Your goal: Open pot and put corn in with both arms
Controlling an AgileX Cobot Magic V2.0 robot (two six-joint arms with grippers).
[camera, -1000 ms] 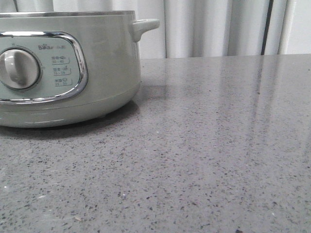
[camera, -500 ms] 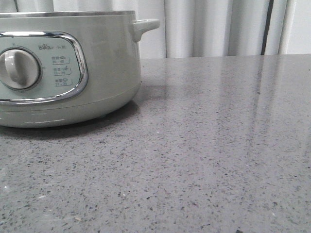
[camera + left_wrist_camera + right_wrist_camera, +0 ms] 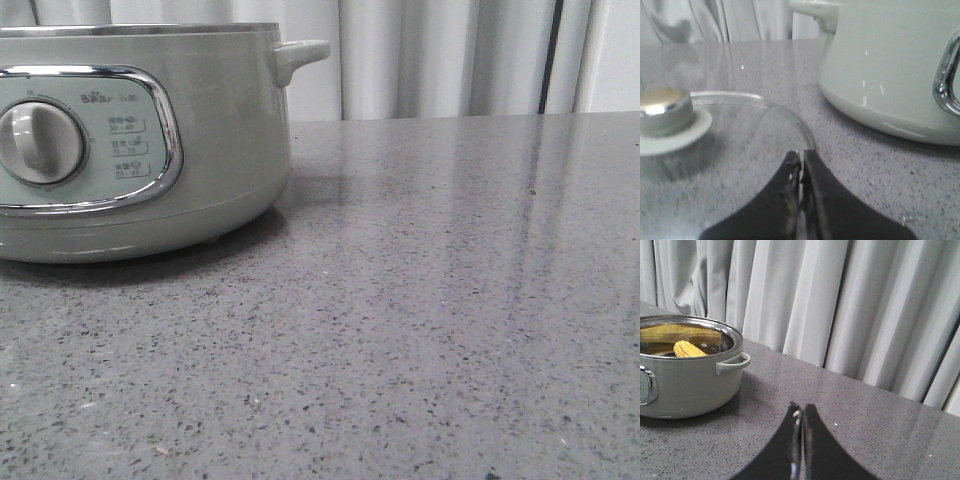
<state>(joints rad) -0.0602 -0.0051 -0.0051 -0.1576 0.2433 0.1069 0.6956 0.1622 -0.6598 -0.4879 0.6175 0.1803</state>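
Observation:
The pale sage-green pot (image 3: pixel 130 150) stands at the left of the front view, its lid off; it also shows in the left wrist view (image 3: pixel 890 65) and the right wrist view (image 3: pixel 685 380). The yellow corn (image 3: pixel 689 349) lies inside the pot. The glass lid (image 3: pixel 715 135) with its cream and chrome knob (image 3: pixel 662 112) lies flat on the table beside the pot. My left gripper (image 3: pixel 802 156) is shut and empty at the lid's rim. My right gripper (image 3: pixel 801 410) is shut and empty above the table, away from the pot. Neither gripper shows in the front view.
The grey speckled table (image 3: pixel 430 300) stretches right of the pot. Pale curtains (image 3: pixel 840 305) hang behind the table's far edge.

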